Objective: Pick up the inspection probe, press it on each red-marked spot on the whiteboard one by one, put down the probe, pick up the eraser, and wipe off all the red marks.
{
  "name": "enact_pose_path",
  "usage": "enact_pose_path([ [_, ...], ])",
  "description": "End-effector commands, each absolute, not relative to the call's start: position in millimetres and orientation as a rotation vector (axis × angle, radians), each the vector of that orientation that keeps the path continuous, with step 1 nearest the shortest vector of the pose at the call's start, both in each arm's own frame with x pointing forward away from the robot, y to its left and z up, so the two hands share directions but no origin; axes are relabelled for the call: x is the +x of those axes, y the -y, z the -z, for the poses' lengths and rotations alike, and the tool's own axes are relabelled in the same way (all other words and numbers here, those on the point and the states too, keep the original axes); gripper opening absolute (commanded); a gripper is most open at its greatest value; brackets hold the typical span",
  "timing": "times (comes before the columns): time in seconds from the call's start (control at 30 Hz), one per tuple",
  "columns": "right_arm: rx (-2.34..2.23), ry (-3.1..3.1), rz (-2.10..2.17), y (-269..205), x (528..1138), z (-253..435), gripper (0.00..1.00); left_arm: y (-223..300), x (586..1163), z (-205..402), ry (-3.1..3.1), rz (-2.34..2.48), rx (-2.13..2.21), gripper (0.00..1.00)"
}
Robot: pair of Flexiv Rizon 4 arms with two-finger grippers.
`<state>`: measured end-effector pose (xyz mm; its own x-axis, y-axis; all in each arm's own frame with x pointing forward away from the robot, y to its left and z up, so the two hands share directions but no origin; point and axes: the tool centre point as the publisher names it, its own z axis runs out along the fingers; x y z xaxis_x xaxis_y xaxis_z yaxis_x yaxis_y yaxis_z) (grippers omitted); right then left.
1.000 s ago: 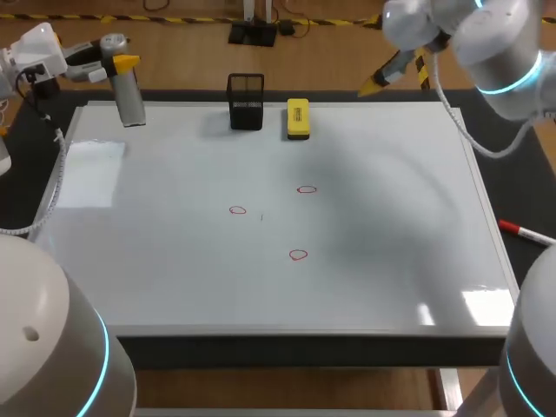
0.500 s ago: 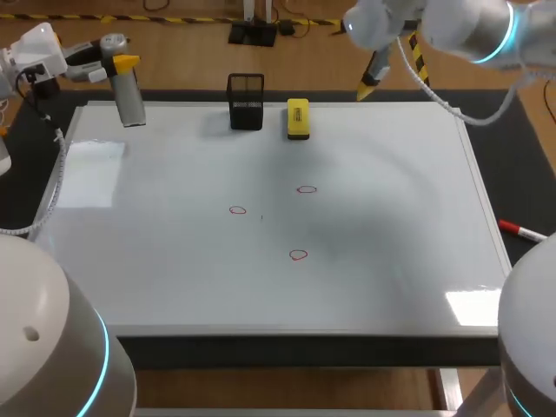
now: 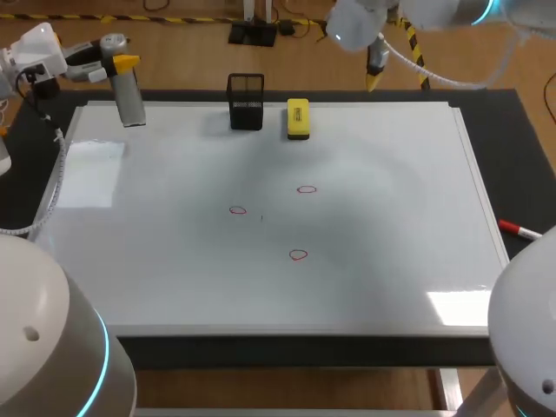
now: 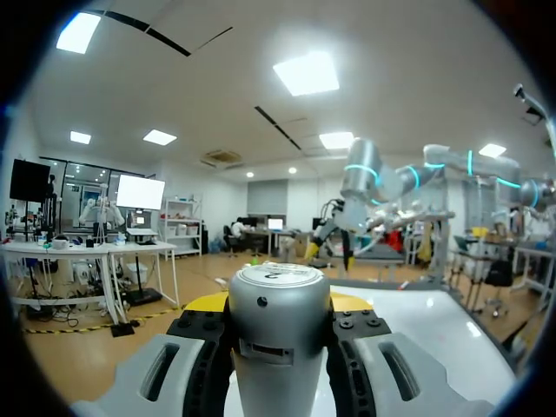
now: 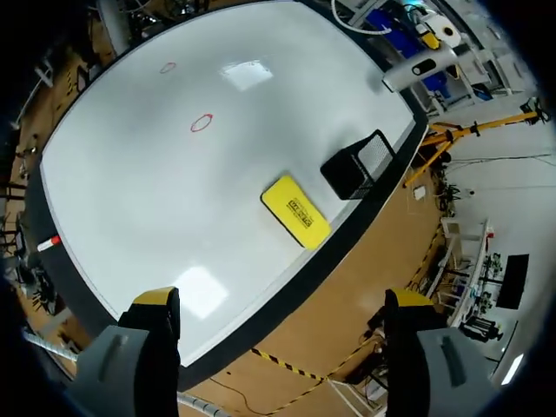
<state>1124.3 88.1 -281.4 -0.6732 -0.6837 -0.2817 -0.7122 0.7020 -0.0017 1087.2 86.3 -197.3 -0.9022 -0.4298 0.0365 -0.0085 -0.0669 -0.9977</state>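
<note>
The inspection probe (image 3: 130,97), a silver cylinder, hangs over the whiteboard's far left corner with my left gripper (image 3: 122,65) shut on it. In the left wrist view the probe (image 4: 280,334) fills the gap between the fingers of the left gripper (image 4: 278,304). The yellow eraser (image 3: 298,118) lies at the far edge of the whiteboard (image 3: 391,217). Three red marks (image 3: 307,189), (image 3: 238,210), (image 3: 298,254) sit near the middle. My right gripper (image 3: 375,74) hangs open beyond the far edge, right of the eraser (image 5: 296,211). The right gripper (image 5: 282,304) holds nothing, and two of the red marks (image 5: 201,123) show beyond the eraser.
A black mesh holder (image 3: 246,102) stands just left of the eraser, seen also as the holder (image 5: 358,165) from the right wrist. A red marker pen (image 3: 521,230) lies on the black mat off the board's right edge.
My right arm has swung leftward along the far edge, its gripper now nearer the eraser. The left arm and probe have stayed put.
</note>
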Motion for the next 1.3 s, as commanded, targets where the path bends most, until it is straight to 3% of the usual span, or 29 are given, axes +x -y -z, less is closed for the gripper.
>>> enact_pose_path([
  [0.03, -1.401, -2.827, -0.13, -94.4, 1134.6, 297.7, 1.0, -86.0, 1086.1, 196.2, -1.917, 2.044, -0.474, 0.0],
  [0.57, -1.914, -2.588, -0.026, -125.3, 1137.6, 348.6, 1.0, -86.0, 1086.1, 196.2, -1.917, 2.044, -0.474, 0.0],
  [1.3, -2.145, -2.405, -0.03, -149.5, 1119.2, 390.4, 1.0, -86.0, 1086.1, 196.2, -1.917, 2.044, -0.474, 0.0],
])
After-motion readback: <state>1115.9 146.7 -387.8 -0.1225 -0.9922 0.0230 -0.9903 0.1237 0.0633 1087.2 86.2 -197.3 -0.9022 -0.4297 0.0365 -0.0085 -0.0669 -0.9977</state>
